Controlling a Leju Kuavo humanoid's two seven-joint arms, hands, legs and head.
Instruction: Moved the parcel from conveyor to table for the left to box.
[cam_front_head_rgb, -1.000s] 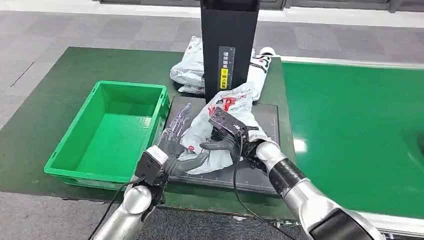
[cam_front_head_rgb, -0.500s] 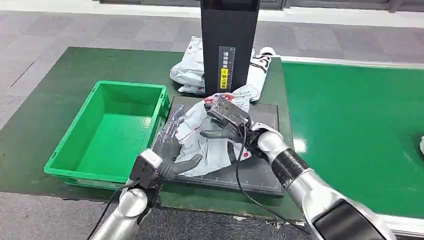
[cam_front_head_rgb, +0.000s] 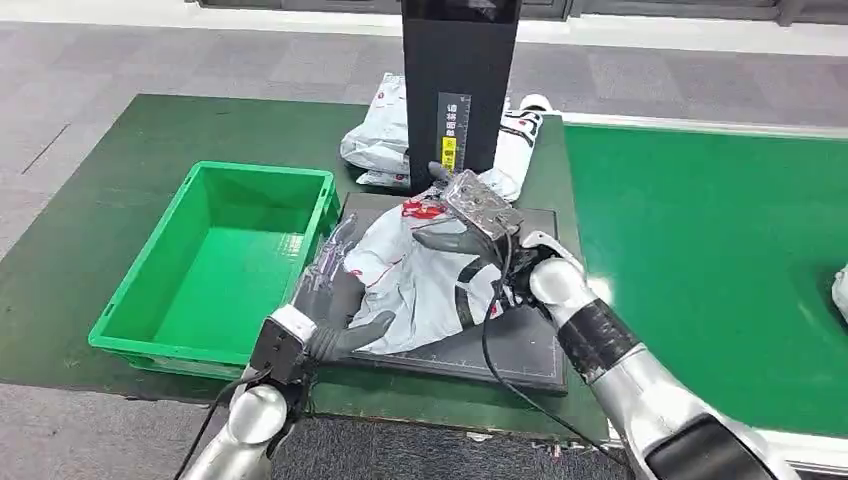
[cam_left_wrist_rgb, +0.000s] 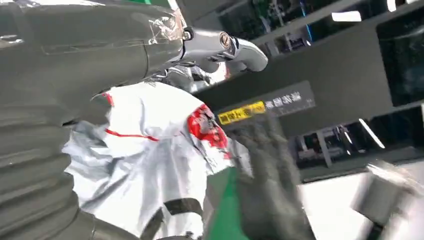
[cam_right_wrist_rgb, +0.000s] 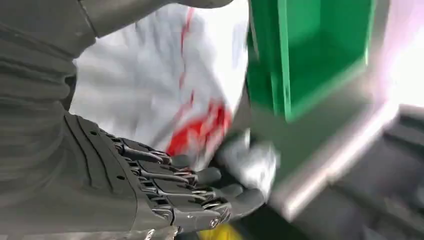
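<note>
Here, from my head view, the parcel (cam_front_head_rgb: 420, 275) lies crumpled on the dark mat (cam_front_head_rgb: 520, 345) at the middle of the table (cam_front_head_rgb: 100, 200). My right hand (cam_front_head_rgb: 470, 225) is lifting away above its upper edge, at about one o'clock from the parcel's middle, fingers open and straight. My left hand (cam_front_head_rgb: 335, 300) sits at the parcel's eight o'clock, thumb against its lower edge, fingers spread wide and upright, holding nothing. The green bin (cam_front_head_rgb: 215, 265) stands at nine o'clock of the mat, and the black post (cam_front_head_rgb: 460, 90) at twelve, with more bags (cam_front_head_rgb: 375, 135) behind it. The green conveyor (cam_front_head_rgb: 700, 260) runs at three o'clock.

From my left wrist, the parcel (cam_left_wrist_rgb: 150, 165) shows white with a red mark, just beside my thumb.

From my right wrist, my dark fingers (cam_right_wrist_rgb: 190, 192) are above the parcel (cam_right_wrist_rgb: 165, 80), with the bin (cam_right_wrist_rgb: 310, 55) beyond; the picture is blurred.
</note>
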